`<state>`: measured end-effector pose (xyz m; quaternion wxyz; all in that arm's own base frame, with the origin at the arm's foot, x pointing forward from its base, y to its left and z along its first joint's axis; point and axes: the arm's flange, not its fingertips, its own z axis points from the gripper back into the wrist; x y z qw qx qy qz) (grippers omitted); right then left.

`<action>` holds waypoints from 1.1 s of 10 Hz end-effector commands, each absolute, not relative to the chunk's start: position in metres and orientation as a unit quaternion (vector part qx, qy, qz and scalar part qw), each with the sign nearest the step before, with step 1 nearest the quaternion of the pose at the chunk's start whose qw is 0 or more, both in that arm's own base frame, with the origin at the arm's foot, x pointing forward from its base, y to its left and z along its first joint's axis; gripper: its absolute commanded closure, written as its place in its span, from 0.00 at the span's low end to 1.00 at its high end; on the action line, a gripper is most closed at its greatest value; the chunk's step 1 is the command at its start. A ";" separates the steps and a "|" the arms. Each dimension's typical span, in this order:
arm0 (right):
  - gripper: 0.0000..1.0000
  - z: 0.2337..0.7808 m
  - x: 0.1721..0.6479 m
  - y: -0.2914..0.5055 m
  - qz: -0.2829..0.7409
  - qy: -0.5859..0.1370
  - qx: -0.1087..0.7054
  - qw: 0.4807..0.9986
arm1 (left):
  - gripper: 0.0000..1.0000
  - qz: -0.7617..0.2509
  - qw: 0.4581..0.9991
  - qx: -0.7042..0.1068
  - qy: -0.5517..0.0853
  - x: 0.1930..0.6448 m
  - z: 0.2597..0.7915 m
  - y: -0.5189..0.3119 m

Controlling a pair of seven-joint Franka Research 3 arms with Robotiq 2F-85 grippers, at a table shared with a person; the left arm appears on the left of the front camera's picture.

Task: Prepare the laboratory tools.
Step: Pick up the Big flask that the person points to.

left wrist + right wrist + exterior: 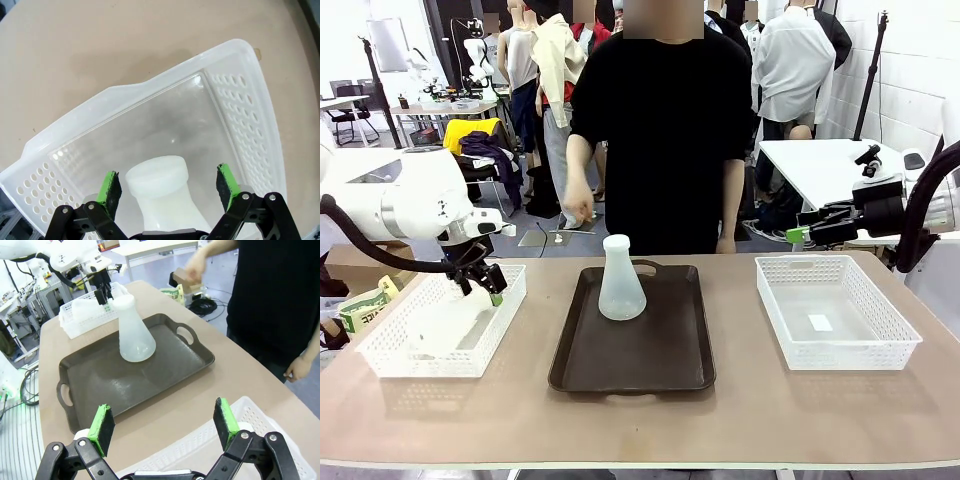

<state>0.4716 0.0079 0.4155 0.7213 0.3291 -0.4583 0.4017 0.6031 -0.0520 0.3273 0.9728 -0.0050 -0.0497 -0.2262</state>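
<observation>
Tray (pixel 650 360) is my reference, sitting mid-table (pixel 740 430). Upright flask (pixel 621 281) stands on the tray's far half, slightly left of its middle, base flat, nothing touching it. Left basket (pixel 420 362) sits left of the tray, near but not touching. Lying flask (pixel 442 322) is inside that basket on its side, neck angled up toward the basket's tray-side far corner. Left gripper (pixel 483 284) is down at that neck end with jaws wide open. Its green pads (pixel 111 186) stand either side of the neck with a clear gap on each side, so it has no hold on the flask. The left wrist view has the neck's flat top centred between the fingers, with the basket's floor and perforated walls behind it. Right basket (pixel 850 355) sits right of the tray with about the same gap. A small pale patch shows on its floor; can't tell what it is. Right gripper (pixel 162 416) hangs in the air to the right of the tray, over the right basket's edge, jaws wide open and gripping nothing. Its camera looks back across the tray at the upright flask. Person (pixel 660 120) in a black top stands behind the tray at the far table edge, hands off the table.
</observation>
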 end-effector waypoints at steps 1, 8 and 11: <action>0.00 0.416 0.470 0.007 0.402 -0.449 0.330 0.726 | 0.00 -0.214 0.976 0.018 -0.040 0.610 0.330 -0.051; 0.00 0.416 0.470 0.007 0.402 -0.449 0.330 0.726 | 0.31 -0.227 0.973 0.011 -0.030 0.607 0.333 -0.045; 0.00 0.416 0.470 0.007 0.402 -0.449 0.330 0.726 | 0.87 -0.228 0.973 0.013 -0.032 0.606 0.333 -0.046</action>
